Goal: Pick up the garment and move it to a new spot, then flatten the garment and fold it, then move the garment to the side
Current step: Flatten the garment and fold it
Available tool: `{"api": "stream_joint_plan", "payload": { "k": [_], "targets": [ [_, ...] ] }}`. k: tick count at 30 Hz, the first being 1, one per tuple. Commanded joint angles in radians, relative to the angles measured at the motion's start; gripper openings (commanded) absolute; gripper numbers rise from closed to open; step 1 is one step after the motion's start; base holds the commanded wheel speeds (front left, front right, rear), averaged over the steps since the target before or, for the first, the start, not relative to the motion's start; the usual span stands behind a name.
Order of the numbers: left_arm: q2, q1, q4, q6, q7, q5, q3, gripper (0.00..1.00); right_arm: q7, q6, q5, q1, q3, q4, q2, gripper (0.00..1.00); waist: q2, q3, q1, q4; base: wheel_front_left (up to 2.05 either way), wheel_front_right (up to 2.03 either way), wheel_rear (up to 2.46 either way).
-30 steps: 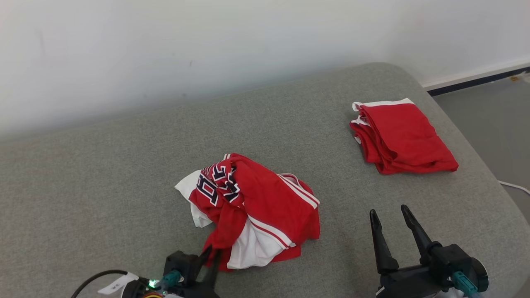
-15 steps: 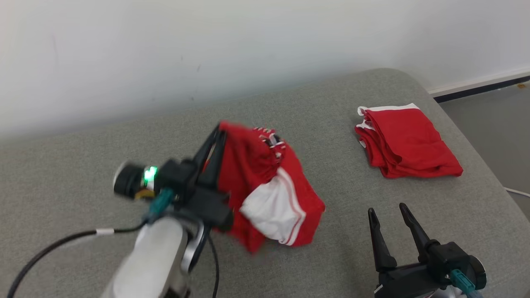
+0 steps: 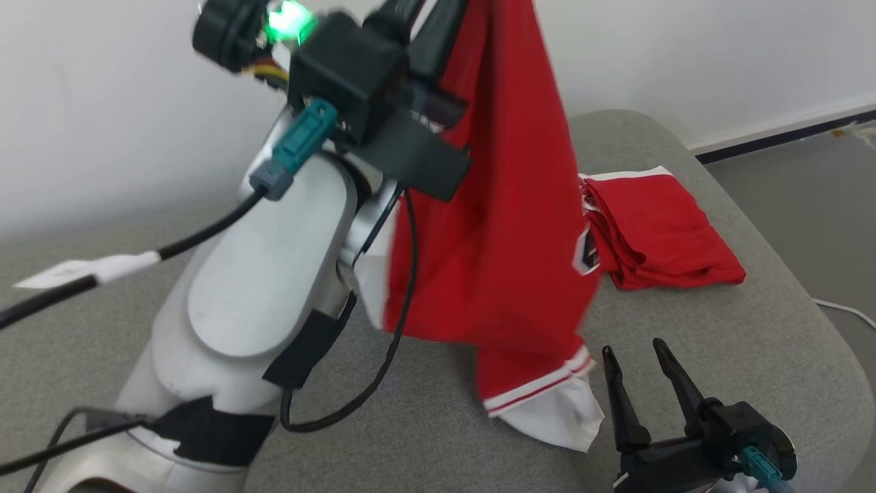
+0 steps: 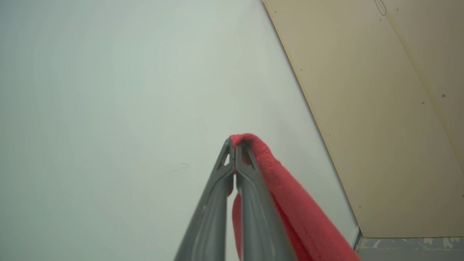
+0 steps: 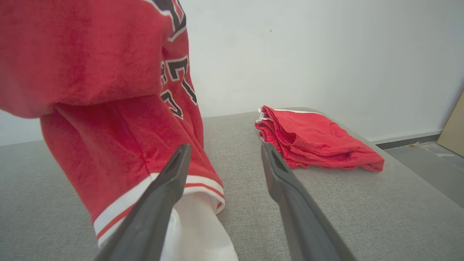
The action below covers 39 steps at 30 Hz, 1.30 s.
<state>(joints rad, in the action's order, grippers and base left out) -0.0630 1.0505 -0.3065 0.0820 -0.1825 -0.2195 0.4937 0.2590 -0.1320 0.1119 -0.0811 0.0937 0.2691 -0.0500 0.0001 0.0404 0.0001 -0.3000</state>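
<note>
Head view: red garment (image 3: 506, 226), white-trimmed and lettered, is held hanging from the clenched left claw (image 4: 234, 145); right claw (image 3: 632, 349) is seen released.

Bare indoor test room, sparsely furnished. Grey upholstered cushion (image 3: 691, 342) backs onto a plain white wall (image 3: 684, 55). Dark skirting strip (image 3: 787, 137), grey floor (image 3: 801, 198) and beige board panel (image 5: 457, 123) lie beyond its right end.

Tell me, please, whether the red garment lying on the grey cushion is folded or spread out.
Folded: the red garment lies as a compact stack on the cushion, its layered edges bunched along one side.
</note>
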Motion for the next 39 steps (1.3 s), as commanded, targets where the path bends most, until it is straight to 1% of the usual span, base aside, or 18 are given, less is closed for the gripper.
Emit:
{"api": "stream_joint_plan", "payload": {
  "k": [1, 5, 8, 11, 14, 16, 17, 18, 19, 26, 28, 29, 30, 33, 35, 37, 39],
  "targets": [
    [0.007, 0.026, 0.007, -0.011, -0.007, -0.010, -0.002, 0.00, 0.004, 0.002, 0.003, -0.002, 0.000, -0.001, -0.001, 1.00, -0.0001, 0.005, -0.0001, -0.004, 0.00, 0.00, 0.00],
    [0.011, 0.079, 0.015, -0.044, -0.017, -0.032, 0.007, 0.00, 0.005, 0.002, 0.004, -0.005, -0.007, -0.005, -0.001, 1.00, -0.0001, 0.017, -0.0001, -0.001, 0.00, 0.00, 0.00],
    [0.004, 0.073, -0.008, -0.083, -0.005, -0.024, -0.001, 0.00, 0.006, 0.002, 0.005, -0.012, -0.009, -0.010, 0.000, 1.00, -0.0001, 0.027, -0.0001, 0.006, 0.00, 0.00, 0.00],
    [-0.046, 0.016, -0.077, -0.134, 0.018, -0.025, -0.038, 0.00, 0.006, 0.002, 0.008, -0.015, -0.005, -0.015, 0.000, 1.00, -0.0001, 0.044, -0.0001, 0.020, 0.00, 0.00, 0.00],
    [-0.089, -0.047, -0.186, -0.181, 0.043, -0.048, -0.085, 0.00, 0.006, 0.002, 0.005, -0.020, -0.001, -0.017, -0.001, 1.00, -0.0001, 0.061, -0.0001, 0.032, 0.00, 0.00, 0.00],
    [-0.107, -0.088, -0.265, -0.205, 0.059, -0.068, -0.113, 0.00, 0.006, 0.002, 0.001, -0.022, -0.002, -0.021, -0.001, 1.00, -0.0001, 0.073, -0.0001, 0.042, 0.00, 0.00, 0.00],
    [-0.107, -0.088, -0.265, -0.205, 0.059, -0.068, -0.113, 0.00, 0.006, 0.002, 0.001, -0.022, -0.002, -0.021, -0.001, 1.00, -0.0001, 0.073, -0.0001, 0.042, 0.00, 0.00, 0.00],
    [-0.115, -0.108, -0.304, -0.214, 0.065, -0.078, -0.126, 0.88, 0.006, 0.002, -0.002, -0.022, -0.002, -0.022, 0.000, 1.00, -0.0001, 0.078, -0.0001, 0.047, 0.00, 0.00, 0.00],
    [-0.119, -0.126, -0.341, -0.219, 0.062, -0.088, -0.135, 1.00, 0.006, 0.002, -0.006, -0.023, -0.003, -0.023, -0.001, 1.00, -0.0001, 0.085, -0.0001, 0.054, 0.00, 0.00, 0.00],
    [-0.126, -0.222, -0.519, -0.216, 0.031, -0.152, -0.179, 1.00, 0.006, 0.002, -0.021, -0.040, 0.001, -0.030, -0.001, 1.00, -0.0001, 0.106, -0.0001, 0.099, 0.00, 0.00, 0.00],
    [-0.122, -0.247, -0.555, -0.203, 0.032, -0.180, -0.192, 1.00, 0.003, 0.002, -0.023, -0.038, -0.001, -0.031, -0.001, 1.00, -0.0001, 0.105, -0.0001, 0.113, 0.00, 0.00, 0.00],
    [-0.115, -0.259, -0.566, -0.190, 0.029, -0.191, -0.196, 1.00, 0.002, 0.002, -0.025, -0.036, -0.001, -0.032, 0.000, 1.00, -0.0001, 0.104, -0.0001, 0.120, 0.00, 0.00, 0.00],
    [-0.103, -0.270, -0.572, -0.166, 0.027, -0.206, -0.197, 1.00, 0.000, 0.002, -0.027, -0.032, -0.001, -0.032, 0.000, 1.00, -0.0001, 0.102, -0.0001, 0.127, 0.00, 0.00, 0.00],
    [-0.058, -0.315, -0.579, -0.079, 0.051, -0.255, -0.185, 1.00, -0.001, 0.002, -0.030, -0.026, -0.004, -0.030, -0.001, 1.00, -0.0001, 0.096, -0.0001, 0.144, 0.00, 0.00, 0.00],
    [-0.040, -0.342, -0.577, -0.034, 0.081, -0.274, -0.167, 1.00, -0.003, 0.002, -0.029, -0.028, -0.001, -0.030, -0.001, 1.00, -0.0001, 0.092, -0.0001, 0.148, 0.00, 0.00, 0.00],
    [-0.021, -0.369, -0.563, -0.009, 0.107, -0.295, -0.148, 1.00, -0.006, 0.002, -0.026, -0.031, 0.004, -0.031, -0.001, 1.00, -0.0001, 0.089, -0.0001, 0.148, 0.00, 0.00, 0.00],
    [-0.009, -0.397, -0.543, 0.007, 0.126, -0.293, -0.116, 1.00, -0.008, 0.002, -0.024, -0.034, 0.009, -0.031, -0.001, 1.00, -0.0001, 0.085, -0.0001, 0.143, 0.00, 0.00, 0.00]
  ]
}}
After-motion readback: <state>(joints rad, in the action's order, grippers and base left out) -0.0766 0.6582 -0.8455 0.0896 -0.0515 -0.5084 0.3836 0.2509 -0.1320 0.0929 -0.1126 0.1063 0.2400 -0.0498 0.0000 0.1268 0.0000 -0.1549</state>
